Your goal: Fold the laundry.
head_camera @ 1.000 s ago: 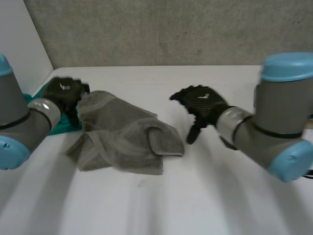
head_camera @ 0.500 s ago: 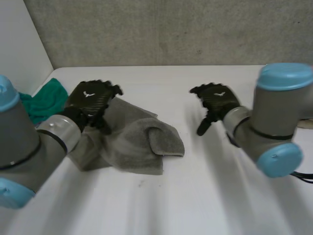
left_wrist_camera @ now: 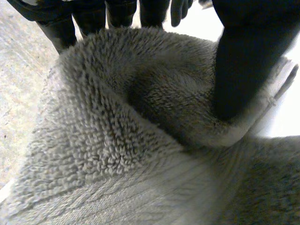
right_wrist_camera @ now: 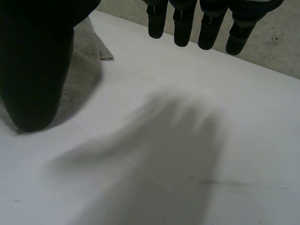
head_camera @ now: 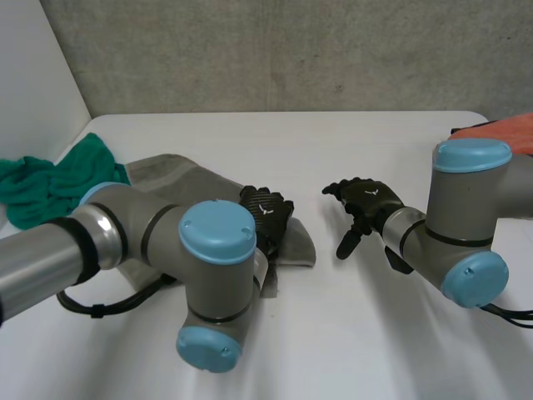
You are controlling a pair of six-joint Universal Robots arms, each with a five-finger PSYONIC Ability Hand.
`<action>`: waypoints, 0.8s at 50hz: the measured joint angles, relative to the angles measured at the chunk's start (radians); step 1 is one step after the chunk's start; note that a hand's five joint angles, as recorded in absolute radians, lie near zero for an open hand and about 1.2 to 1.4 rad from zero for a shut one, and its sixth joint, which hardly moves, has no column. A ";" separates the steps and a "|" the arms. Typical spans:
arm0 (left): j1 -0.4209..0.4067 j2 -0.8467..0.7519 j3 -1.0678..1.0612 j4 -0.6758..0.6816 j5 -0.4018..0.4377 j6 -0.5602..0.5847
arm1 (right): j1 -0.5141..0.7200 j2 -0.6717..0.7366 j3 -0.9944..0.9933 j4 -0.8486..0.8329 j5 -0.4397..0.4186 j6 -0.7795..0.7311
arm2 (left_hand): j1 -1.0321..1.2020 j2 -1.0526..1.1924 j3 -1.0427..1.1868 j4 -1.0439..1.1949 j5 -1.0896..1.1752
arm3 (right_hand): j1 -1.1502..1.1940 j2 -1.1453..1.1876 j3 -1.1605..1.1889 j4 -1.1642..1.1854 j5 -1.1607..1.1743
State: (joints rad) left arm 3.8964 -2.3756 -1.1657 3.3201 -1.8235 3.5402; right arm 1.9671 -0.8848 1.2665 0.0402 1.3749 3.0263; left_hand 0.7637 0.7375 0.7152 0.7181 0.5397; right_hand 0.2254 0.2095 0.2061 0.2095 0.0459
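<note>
A green cloth [head_camera: 50, 179] is seen left of the grey towel [head_camera: 179, 173] on the worktop [head_camera: 333, 333]. The towel's right edge is pinched by the left hand [head_camera: 268, 218]. The right hand [head_camera: 366, 200] is held wide open, right of the towel.

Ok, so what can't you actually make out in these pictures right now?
Grey towel: head view, its middle lies behind the left arm.
Orange thing: head view, cut off by the edge and the right arm; kind unclear.
Green cloth: head view, runs past the edge.
Towel's overall shape: left wrist view, camera too close.
</note>
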 measured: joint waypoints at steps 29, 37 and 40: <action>0.014 0.514 -0.093 -0.126 -0.014 0.040 | 0.137 0.222 -0.283 -0.162 -0.188 0.464 | 0.385 0.458 0.473 0.478 0.429 | 0.001 0.001 0.002 0.001 0.001; 0.016 0.586 -0.088 -0.140 -0.014 0.037 | 0.207 0.334 -0.424 -0.187 -0.168 0.648 | 0.385 0.458 0.473 0.481 0.429 | 0.900 0.946 0.941 0.935 0.920; 0.024 0.616 -0.081 -0.134 -0.015 0.038 | 0.203 0.310 -0.412 -0.186 -0.143 0.652 | 0.385 0.458 0.473 0.481 0.429 | 0.900 0.968 0.979 0.981 0.938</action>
State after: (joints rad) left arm 3.9204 -1.7595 -1.2467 3.1860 -1.8384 3.5783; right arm 2.1698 -0.5751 0.8550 -0.1458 1.2316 3.6784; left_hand 1.1489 1.1954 1.1887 1.1994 0.9687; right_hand 1.1251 1.1774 1.1851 1.1902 0.9836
